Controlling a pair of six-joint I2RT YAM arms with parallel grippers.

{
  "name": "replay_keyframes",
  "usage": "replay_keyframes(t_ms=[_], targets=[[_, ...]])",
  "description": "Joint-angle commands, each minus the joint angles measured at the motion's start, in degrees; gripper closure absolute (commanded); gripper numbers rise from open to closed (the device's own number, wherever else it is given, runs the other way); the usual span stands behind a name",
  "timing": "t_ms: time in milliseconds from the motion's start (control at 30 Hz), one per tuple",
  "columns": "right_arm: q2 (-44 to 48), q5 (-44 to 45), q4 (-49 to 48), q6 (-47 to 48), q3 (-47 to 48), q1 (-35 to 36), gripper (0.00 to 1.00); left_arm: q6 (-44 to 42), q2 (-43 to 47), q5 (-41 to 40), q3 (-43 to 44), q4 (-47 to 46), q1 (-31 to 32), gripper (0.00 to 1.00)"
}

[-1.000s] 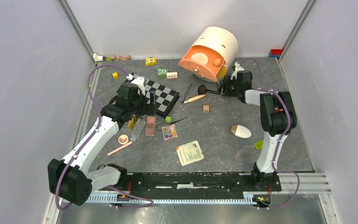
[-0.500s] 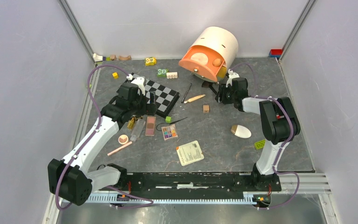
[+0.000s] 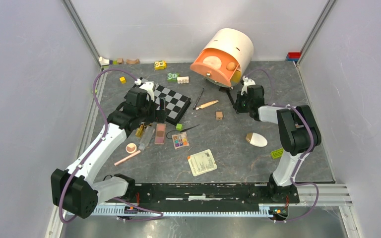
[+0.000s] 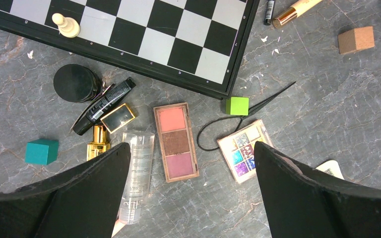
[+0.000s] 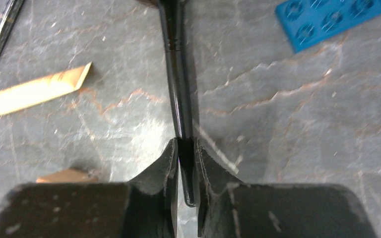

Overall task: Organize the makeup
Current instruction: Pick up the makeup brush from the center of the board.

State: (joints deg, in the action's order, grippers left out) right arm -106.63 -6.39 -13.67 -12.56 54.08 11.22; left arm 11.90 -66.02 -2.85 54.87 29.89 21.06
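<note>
Two jaws of right gripper [image 5: 185, 148] clamped on the black brush [image 5: 175, 74] handle's end; brush runs straight ahead along the table [image 5: 287, 139]. Left gripper [image 4: 191, 148] wide open above pink palette [image 4: 175, 141].

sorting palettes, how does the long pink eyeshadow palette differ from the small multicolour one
The long pink eyeshadow palette holds three large pans; the small multicolour eyeshadow palette holds many tiny glittery ones. The pink one is a narrow rectangle, the multicolour one nearly square. Both lie flat, pans up, on the grey table.
</note>
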Motion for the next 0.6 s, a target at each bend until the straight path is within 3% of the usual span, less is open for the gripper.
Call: replay_keyframes(t_ms=[0,267,567], targets=[[5.5,-3.8,1.8,-0.3,-5.2,0.1,0.86,-1.4,0.2,0.2,-0.1,-1.3,-0.2,0.00],[20.6,-6.0,2.8,-4.4,-14.3,0.1,0.93,-1.4,0.2,0.1,-0.1,-1.3,-0.3,0.00],[34.6,4.4,13.3,-7.8,-18.7,0.0,1.00,-1.4,0.2,0.3,0.0,-1.3,-0.3,0.00]])
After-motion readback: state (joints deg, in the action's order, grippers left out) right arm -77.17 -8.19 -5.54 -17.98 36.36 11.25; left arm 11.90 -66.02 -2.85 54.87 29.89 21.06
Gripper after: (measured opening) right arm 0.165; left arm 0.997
